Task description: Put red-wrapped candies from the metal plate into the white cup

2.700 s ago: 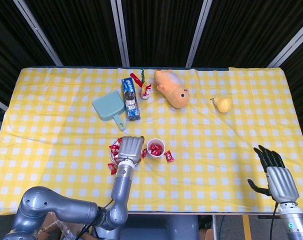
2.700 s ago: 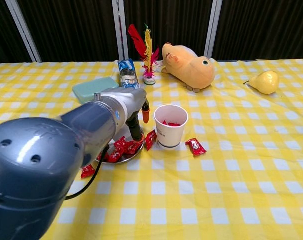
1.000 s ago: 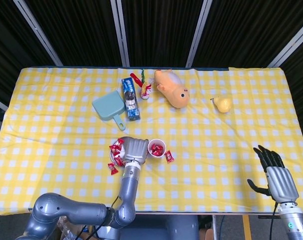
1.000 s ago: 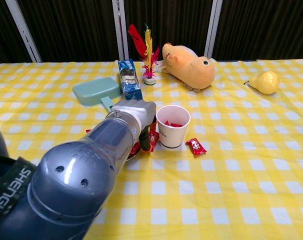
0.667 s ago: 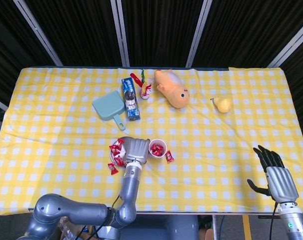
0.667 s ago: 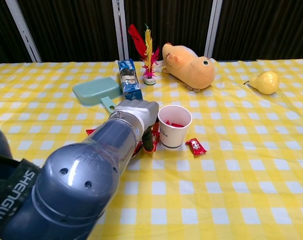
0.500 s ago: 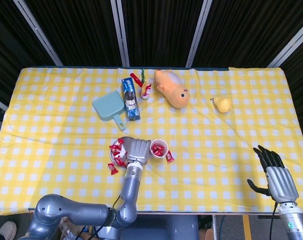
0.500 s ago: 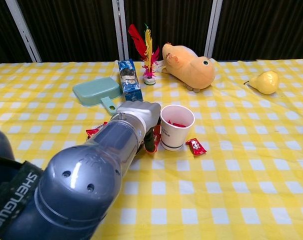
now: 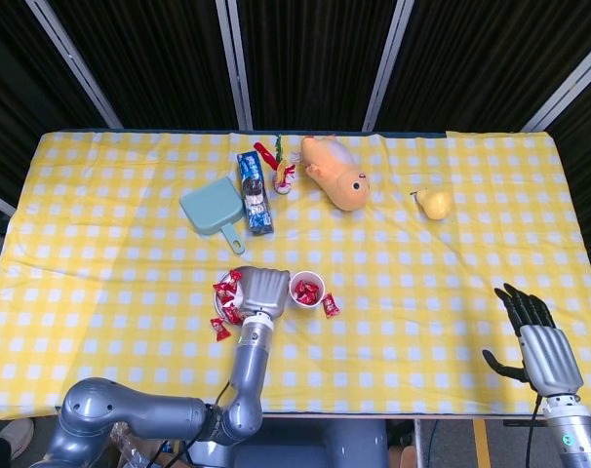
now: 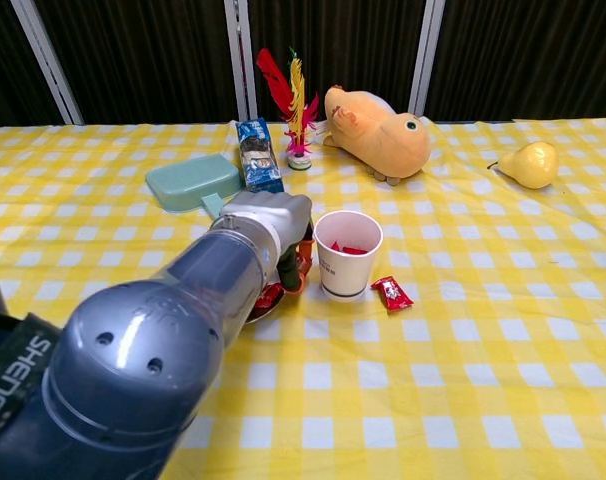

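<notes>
The white cup (image 9: 306, 290) (image 10: 346, 252) stands upright with red-wrapped candies inside. My left hand (image 9: 261, 291) (image 10: 274, 222) hangs just left of it, fingers (image 10: 292, 268) pointing down between the cup and the metal plate (image 9: 218, 301). My arm hides most of the plate. Red candies (image 9: 225, 285) (image 10: 268, 296) lie on the part that shows. I cannot see whether the fingers hold a candy. One red candy (image 9: 330, 305) (image 10: 391, 291) lies on the cloth right of the cup, another (image 9: 219, 329) in front of the plate. My right hand (image 9: 535, 343) is spread and holds nothing, over the table's front right corner.
Behind the cup lie a teal dustpan (image 9: 214, 209) (image 10: 192, 180), a blue packet (image 9: 254, 190) (image 10: 254, 152), a feathered shuttlecock (image 9: 281, 168) (image 10: 296, 105) and an orange plush toy (image 9: 336, 173) (image 10: 377, 120). A yellow pear (image 9: 434, 203) (image 10: 529, 163) sits at the far right.
My left hand went from over the plate to the cup, nudged the cup slightly right, then drew back a little left. The right hand stayed still.
</notes>
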Available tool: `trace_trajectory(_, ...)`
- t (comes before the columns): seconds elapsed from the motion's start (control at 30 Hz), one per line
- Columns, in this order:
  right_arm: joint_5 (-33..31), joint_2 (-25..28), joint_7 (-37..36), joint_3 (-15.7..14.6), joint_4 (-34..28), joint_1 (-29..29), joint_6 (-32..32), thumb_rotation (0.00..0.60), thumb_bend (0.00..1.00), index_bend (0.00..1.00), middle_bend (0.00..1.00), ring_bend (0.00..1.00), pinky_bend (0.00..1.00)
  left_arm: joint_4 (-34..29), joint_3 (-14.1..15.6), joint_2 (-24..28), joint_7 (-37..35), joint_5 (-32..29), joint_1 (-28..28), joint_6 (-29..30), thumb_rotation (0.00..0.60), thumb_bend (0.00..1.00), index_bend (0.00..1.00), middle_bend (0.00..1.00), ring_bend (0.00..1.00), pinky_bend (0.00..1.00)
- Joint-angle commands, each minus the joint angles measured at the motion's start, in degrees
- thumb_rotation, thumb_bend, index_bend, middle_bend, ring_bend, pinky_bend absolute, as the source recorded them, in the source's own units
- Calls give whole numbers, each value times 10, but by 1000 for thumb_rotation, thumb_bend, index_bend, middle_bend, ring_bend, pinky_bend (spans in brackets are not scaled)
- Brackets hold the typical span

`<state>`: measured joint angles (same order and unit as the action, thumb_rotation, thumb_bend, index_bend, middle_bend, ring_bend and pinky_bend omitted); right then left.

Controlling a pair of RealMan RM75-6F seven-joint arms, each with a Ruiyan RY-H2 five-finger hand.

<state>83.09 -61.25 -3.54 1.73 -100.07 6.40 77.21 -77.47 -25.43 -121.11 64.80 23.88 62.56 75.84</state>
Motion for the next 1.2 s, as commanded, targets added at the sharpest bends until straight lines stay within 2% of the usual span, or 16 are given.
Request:
trace_trajectory(0.03,0,0,1,0,0,0,0,600,341,0,0,0,2,-28,-8,21,-2,10,-8,15,600,500,516,1000,1000,1000)
trace_trajectory(0.33,1,-1,0,0,-1,-1,3,600,341,0,0,0,2,-158,-23,100,-18,49,-32,43,600,495,518,1000,1000,1000)
trace_trajectory(0.5,1,-2,2,0,-1,-1,4,600,341,0,0,0,2,-194,-27,125,-24,68,-28,41,600,477,518,1000,1000,1000)
trace_trajectory(0.73,0,-2,0,1,-1,-1,4,600,341,0,0,0,2,-178,-11,117,-29,78,-6,16,600,453,518,1000,1000,1000)
trace_trajectory(1.07,0,0,-5,1,0,0,1,600,341,0,0,0,2,-125,4,78,-11,54,26,2,600,420,505,1000,1000,1000)
trace_trajectory(1.2,0,0,-6,2,0,0,1,600,341,0,0,0,2,-109,5,69,-7,44,33,1,600,354,484,1000,1000,1000)
